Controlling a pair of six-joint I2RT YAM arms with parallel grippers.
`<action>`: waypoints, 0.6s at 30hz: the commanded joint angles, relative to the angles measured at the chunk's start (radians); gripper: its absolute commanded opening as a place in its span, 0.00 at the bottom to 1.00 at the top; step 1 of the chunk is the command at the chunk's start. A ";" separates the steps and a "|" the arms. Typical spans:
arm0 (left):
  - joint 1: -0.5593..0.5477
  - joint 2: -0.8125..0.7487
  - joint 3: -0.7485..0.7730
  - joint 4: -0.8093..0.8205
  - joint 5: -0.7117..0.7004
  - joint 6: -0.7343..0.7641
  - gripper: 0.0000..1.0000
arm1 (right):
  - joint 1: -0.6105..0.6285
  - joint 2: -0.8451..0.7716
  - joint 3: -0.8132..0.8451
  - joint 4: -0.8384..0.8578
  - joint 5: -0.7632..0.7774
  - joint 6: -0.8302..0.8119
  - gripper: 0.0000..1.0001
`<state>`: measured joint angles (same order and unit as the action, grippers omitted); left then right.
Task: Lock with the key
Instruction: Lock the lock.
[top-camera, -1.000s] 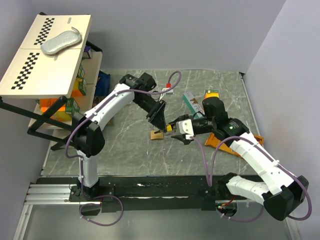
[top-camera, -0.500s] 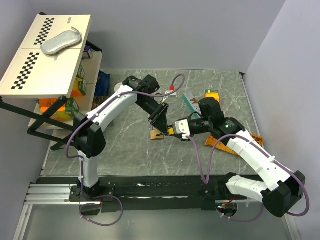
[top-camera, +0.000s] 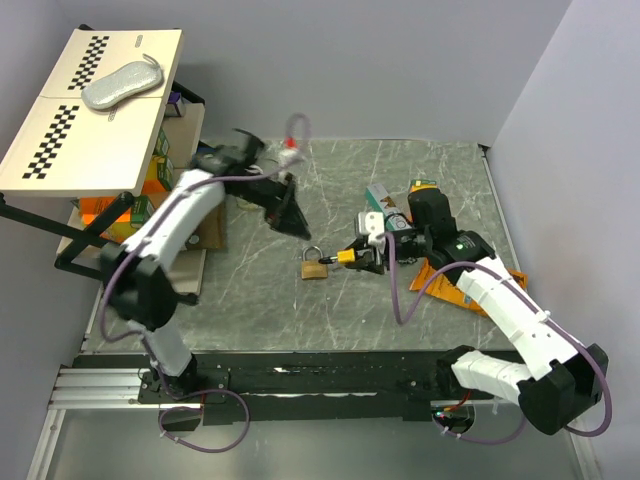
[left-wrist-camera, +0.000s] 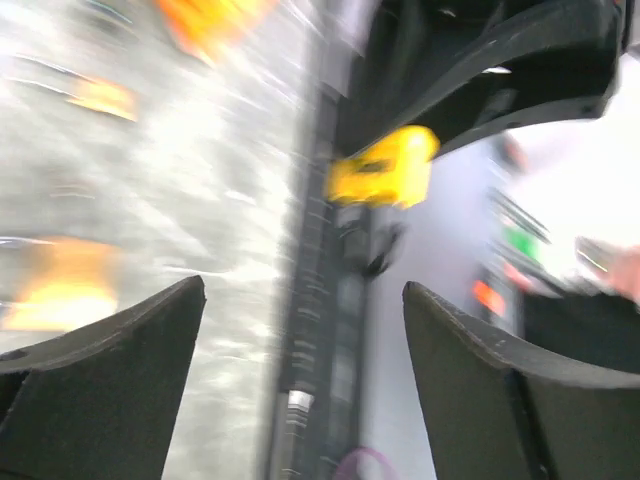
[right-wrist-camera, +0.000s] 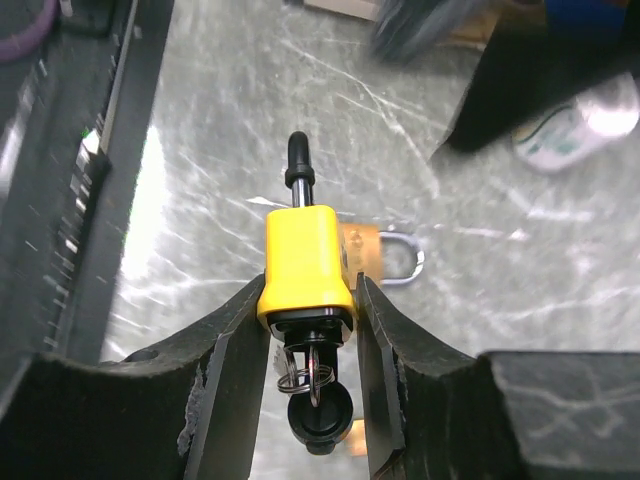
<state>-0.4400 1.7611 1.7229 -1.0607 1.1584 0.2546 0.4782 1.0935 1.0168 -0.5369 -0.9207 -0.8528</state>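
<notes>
My right gripper (right-wrist-camera: 311, 288) is shut on a yellow padlock (right-wrist-camera: 305, 265), its black shackle pointing away from the wrist. A black-headed key (right-wrist-camera: 320, 412) with wire rings sticks out of the padlock's base between the fingers. In the top view the yellow padlock (top-camera: 347, 257) hangs in the right gripper (top-camera: 358, 256) just right of a brass padlock (top-camera: 316, 268) lying on the table; in the right wrist view the brass padlock (right-wrist-camera: 385, 255) shows behind the yellow one. My left gripper (top-camera: 290, 215) is open and empty, up and left of both locks. The blurred left wrist view shows the yellow padlock (left-wrist-camera: 385, 168) far off.
A shelf unit (top-camera: 95, 100) with a checkered board and boxes stands at the far left. A green box (top-camera: 385, 203) and an orange packet (top-camera: 440, 282) lie near the right arm. The black rail (top-camera: 300, 380) runs along the near edge.
The left arm has swung up and left, away from the locks, and its jaws have opened. The right gripper closed on the yellow padlock and still holds it beside the brass one.
</notes>
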 joint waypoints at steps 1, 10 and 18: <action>0.066 -0.230 -0.130 0.342 -0.092 -0.055 0.82 | -0.056 -0.034 0.060 0.148 -0.138 0.333 0.00; -0.038 -0.456 -0.376 0.568 -0.199 0.017 0.66 | -0.105 -0.073 0.023 0.340 -0.217 0.701 0.00; -0.149 -0.466 -0.390 0.600 -0.238 0.011 0.50 | -0.095 -0.046 0.063 0.290 -0.236 0.677 0.00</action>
<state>-0.5751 1.3003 1.3293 -0.5270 0.9363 0.2539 0.3771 1.0561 1.0183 -0.2874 -1.1023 -0.2001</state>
